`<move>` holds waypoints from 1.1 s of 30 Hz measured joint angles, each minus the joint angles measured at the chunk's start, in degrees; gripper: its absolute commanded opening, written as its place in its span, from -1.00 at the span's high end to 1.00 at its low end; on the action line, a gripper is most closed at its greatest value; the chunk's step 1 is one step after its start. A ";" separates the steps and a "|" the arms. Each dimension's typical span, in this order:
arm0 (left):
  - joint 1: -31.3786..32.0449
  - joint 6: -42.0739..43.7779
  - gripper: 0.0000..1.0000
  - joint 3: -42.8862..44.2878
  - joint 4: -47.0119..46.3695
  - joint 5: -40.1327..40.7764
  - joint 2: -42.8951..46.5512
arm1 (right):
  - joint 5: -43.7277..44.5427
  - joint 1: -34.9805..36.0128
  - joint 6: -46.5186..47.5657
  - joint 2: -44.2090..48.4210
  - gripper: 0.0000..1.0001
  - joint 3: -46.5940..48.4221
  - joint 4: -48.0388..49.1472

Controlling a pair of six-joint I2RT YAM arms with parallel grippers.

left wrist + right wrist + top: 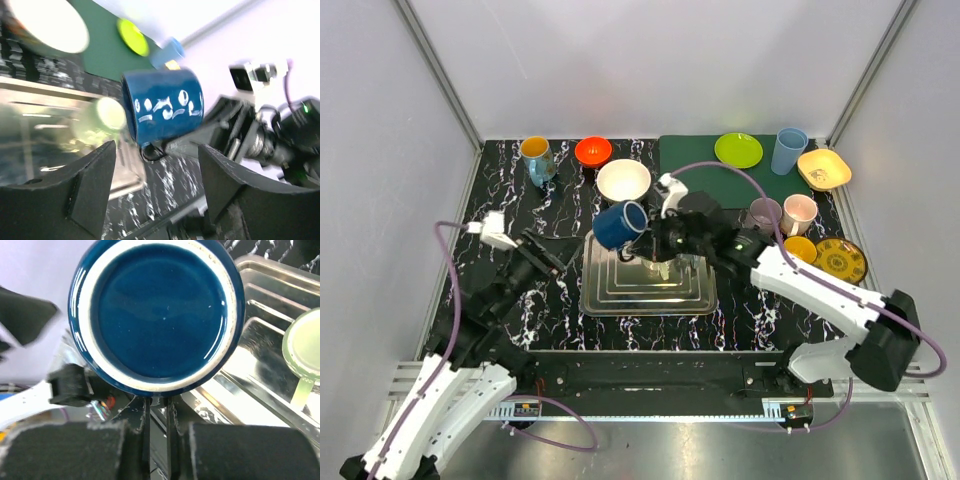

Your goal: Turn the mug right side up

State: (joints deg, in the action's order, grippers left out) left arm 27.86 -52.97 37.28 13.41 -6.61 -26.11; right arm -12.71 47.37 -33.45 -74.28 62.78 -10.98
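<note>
The blue mug [618, 224] with white marks hangs on its side in the air above the far left corner of the steel tray [650, 298]. My right gripper [650, 240] is shut on the mug's handle. In the right wrist view [157, 405] the mug's base [157, 310] with its pale ring faces the camera. My left gripper [555, 262] is open and empty, left of the tray. In the left wrist view [157, 185] the mug [165, 107] shows sideways beyond its fingers, handle down.
A pale green cup [305, 347] lies in the tray. A white bowl [623, 180], an orange bowl [593, 151] and a light blue mug [537, 158] stand at the back. A green mat [695, 160] holds plates and cups at the back right.
</note>
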 measured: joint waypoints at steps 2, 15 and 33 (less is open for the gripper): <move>0.00 1.16 -0.43 2.60 7.48 7.67 2.10 | 3.30 2.75 2.47 -3.43 1.00 2.54 -3.30; -0.04 5.81 -0.43 6.82 21.35 22.64 4.26 | 15.54 6.95 7.30 -26.14 1.00 12.61 -12.26; -0.04 7.10 -0.43 5.09 21.64 22.99 3.52 | 28.26 5.90 6.73 -41.16 1.00 24.30 -18.64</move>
State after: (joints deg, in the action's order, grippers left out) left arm 27.81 -45.87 42.37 35.05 16.38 -22.59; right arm 15.55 53.28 -26.72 -115.44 87.09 -29.63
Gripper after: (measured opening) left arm 0.712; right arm 0.110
